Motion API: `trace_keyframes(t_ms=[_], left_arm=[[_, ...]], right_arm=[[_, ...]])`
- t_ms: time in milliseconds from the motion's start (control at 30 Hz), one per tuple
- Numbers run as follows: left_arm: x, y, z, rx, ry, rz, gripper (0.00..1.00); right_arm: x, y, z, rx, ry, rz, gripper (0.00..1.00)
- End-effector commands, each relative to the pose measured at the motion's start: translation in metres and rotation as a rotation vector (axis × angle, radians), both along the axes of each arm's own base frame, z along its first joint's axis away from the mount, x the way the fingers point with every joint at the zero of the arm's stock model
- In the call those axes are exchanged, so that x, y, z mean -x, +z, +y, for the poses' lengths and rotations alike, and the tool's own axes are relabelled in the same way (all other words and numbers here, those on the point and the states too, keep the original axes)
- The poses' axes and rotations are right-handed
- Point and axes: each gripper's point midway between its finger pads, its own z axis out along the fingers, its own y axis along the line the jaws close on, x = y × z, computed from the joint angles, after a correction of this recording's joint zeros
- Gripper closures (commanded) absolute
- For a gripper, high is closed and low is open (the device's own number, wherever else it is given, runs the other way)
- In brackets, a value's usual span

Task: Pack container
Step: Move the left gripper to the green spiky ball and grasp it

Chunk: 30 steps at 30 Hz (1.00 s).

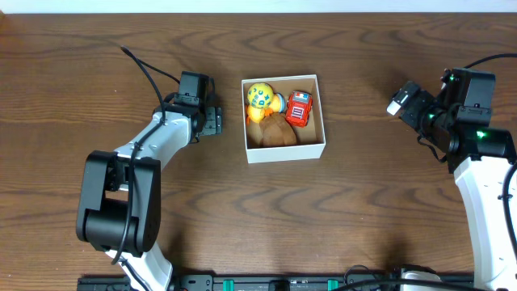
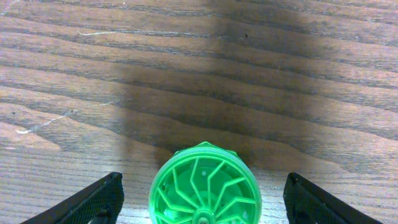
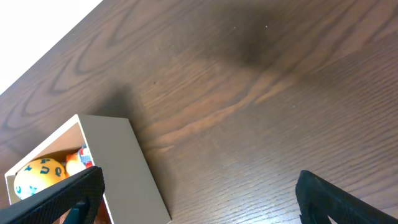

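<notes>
The container (image 1: 284,153), a white square box with a tan inside, stands mid-table. It holds a yellow lettered ball (image 1: 259,95), a red toy car (image 1: 299,109) and a brown toy (image 1: 279,133). My left gripper (image 1: 212,121) is just left of the box, low over the table. In the left wrist view it (image 2: 203,178) is open, and a round green spoked toy (image 2: 205,194) stands between its fingers without touching them. That toy is hidden in the overhead view. My right gripper (image 1: 401,101) is open and empty to the right of the box, whose wall (image 3: 118,168) shows in the right wrist view.
The table (image 1: 363,210) is dark brown wood. A black cable (image 1: 149,77) runs along the left arm. A black rail with connectors (image 1: 266,283) lies along the front edge.
</notes>
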Motion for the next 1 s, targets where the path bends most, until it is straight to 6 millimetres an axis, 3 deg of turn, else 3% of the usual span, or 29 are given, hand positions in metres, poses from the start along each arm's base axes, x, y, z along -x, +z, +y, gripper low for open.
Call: trace_keyframes(t_ms=[0, 533, 733, 967], left_arm=[[0.001, -0.004, 0.0, 0.01, 0.006, 0.012, 0.18], [0.009, -0.011, 0.0, 0.016, 0.001, 0.038, 0.21], [0.013, -0.025, 0.0, 0.009, 0.002, 0.075, 0.21], [0.012, -0.029, 0.0, 0.006, -0.002, 0.077, 0.3]], right_arm=[[-0.001, 0.001, -0.002, -0.004, -0.006, 0.0, 0.01], [-0.001, 0.001, -0.002, -0.004, -0.006, 0.0, 0.01], [-0.001, 0.001, -0.002, -0.004, -0.006, 0.0, 0.01], [-0.001, 0.001, -0.002, -0.004, -0.006, 0.0, 0.01]])
